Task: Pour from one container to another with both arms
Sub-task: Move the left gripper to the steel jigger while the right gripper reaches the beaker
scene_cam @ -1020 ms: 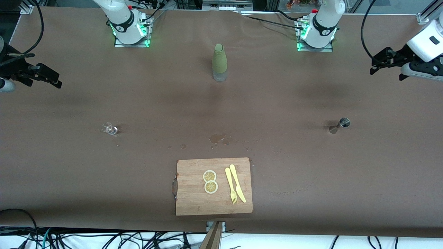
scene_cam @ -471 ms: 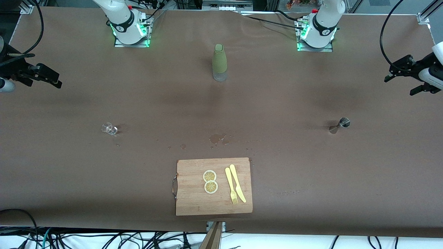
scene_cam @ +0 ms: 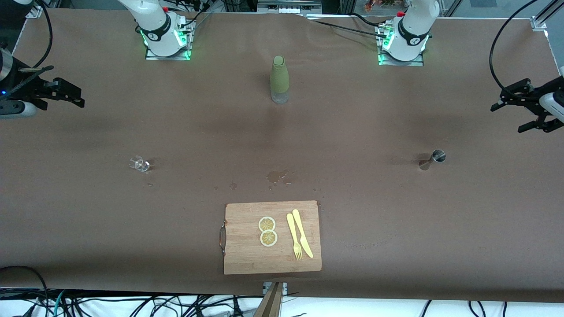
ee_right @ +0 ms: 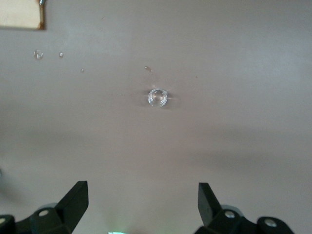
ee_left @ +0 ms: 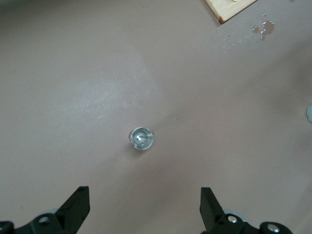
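White and dark-banded, our two arms rise from bases at the worktop's [scene_cam: 396, 110] edge and reach out over its two ends. Our left hand [scene_cam: 520, 108] hangs in the air over its end, fingers spread wide and holding nothing; below it stands a small steel jigger [scene_cam: 433, 159], seen from above in the left wrist view [ee_left: 141, 138]. Our right hand [scene_cam: 66, 92] hovers wide and bare over its own end, above a small clear glass [scene_cam: 139, 164]. Between both hands stands a green bottle [scene_cam: 279, 79]; its contents we cannot tell. A wet patch [scene_cam: 276, 176] lies beside a wooden cutting board [scene_cam: 246, 251] carrying two lemon slices [scene_cam: 267, 231], a yellow fork [scene_cam: 294, 236] and knife [scene_cam: 302, 233].
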`<state>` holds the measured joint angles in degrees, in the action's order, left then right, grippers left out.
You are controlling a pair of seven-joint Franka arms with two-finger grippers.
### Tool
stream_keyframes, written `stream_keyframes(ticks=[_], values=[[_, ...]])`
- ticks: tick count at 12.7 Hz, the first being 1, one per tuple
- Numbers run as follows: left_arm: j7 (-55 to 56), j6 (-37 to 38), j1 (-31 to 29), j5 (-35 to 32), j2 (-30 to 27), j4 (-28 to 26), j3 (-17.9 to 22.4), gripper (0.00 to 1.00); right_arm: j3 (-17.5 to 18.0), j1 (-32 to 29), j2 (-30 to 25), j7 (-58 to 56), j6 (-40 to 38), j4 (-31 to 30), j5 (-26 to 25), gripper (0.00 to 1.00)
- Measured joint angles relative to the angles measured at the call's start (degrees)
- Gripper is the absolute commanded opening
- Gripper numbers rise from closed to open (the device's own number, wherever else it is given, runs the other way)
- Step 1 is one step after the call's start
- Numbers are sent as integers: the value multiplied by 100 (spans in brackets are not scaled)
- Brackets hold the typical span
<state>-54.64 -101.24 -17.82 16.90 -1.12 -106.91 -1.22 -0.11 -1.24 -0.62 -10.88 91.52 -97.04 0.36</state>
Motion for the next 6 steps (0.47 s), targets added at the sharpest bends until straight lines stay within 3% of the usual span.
stream_keyframes(ticks=[6], values=[[-2477,-162,-98,1326,923,-51,545,100,-127,-227,442,-2931,-74,3,-3,100]])
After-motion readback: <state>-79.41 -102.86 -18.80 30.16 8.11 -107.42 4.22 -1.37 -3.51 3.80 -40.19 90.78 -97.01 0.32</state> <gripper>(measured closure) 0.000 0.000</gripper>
